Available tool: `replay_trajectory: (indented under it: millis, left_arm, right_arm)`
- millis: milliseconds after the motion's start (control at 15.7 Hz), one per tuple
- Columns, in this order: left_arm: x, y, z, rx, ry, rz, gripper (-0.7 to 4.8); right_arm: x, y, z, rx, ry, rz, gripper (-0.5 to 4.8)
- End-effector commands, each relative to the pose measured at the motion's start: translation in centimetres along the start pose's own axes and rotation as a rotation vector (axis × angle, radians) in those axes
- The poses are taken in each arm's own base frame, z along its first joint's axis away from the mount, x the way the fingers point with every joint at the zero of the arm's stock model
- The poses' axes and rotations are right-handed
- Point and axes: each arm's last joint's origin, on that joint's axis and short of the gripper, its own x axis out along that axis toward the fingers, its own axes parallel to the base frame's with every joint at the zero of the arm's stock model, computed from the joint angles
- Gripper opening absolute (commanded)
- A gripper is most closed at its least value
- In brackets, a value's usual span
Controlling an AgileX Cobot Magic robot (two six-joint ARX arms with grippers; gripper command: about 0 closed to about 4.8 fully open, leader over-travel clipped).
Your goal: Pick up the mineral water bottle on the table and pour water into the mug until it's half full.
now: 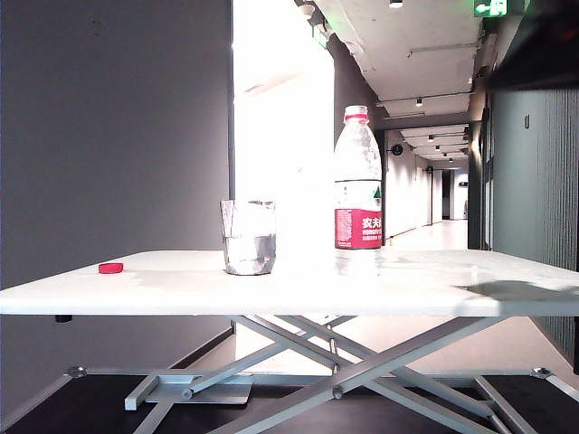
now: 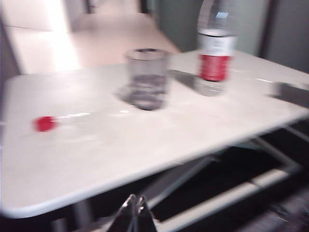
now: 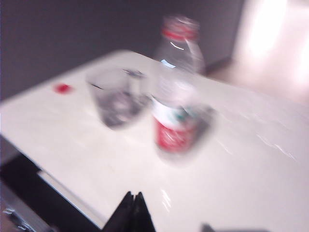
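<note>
The mineral water bottle point(image 1: 358, 190) stands upright on the white table point(image 1: 289, 289), uncapped, with a red-and-white label and red neck ring. To its left stands the mug point(image 1: 249, 237), a clear faceted glass with water in its lower part. Both also show in the wrist views: bottle point(image 2: 215, 48) and mug point(image 2: 146, 78), bottle point(image 3: 176, 92) and mug point(image 3: 117, 96). My left gripper point(image 2: 135, 197) hangs shut and empty short of the table's near edge. My right gripper point(image 3: 133, 195) is shut and empty, over the table's near edge, apart from the bottle. Only the right gripper appears in the exterior view.
A small red cap point(image 1: 111, 268) lies on the table at the left, apart from the mug, also seen as cap point(image 2: 44, 123) and cap point(image 3: 63, 88). Grey scissor legs point(image 1: 335, 362) cross below the tabletop. A corridor runs behind.
</note>
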Motion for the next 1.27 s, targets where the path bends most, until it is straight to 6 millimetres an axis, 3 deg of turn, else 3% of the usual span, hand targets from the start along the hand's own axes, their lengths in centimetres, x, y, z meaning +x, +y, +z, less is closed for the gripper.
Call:
replay_trajectory:
  millis: [64,382,509,891,1082,1273]
  left_arm:
    - [0.0,0.3,0.3,0.006,-0.020,0.112,-0.05]
    - [0.0,0.3,0.4,0.006,-0.026,0.112,-0.05]
    - [-0.1,0.4,0.8,0.028,-0.068,0.126,-0.05]
    - [-0.2,0.8,1.7,0.059,-0.146,0.273,-0.05]
    - [-0.3,0.9,1.9,0.064,-0.171,0.309,-0.05]
    - [-0.3,0.9,2.2,0.074,-0.200,0.306,-0.05]
  right_arm:
    - [-3.5,1.6,-1.0,-0.011,-0.022,-0.109,-0.09]
    - [-8.8,4.2,-3.9,-0.008,-0.182,-0.275,-0.09]
    - [-10.8,4.8,-5.0,0.011,-0.215,-0.446,-0.09]
    - [-10.1,4.3,-6.0,0.017,-0.232,-0.540,-0.09]
    - [-8.8,4.0,-7.9,-0.022,-0.361,-0.489,-0.09]
    - [-8.4,3.9,-8.8,-0.034,-0.337,-0.494,-0.09]
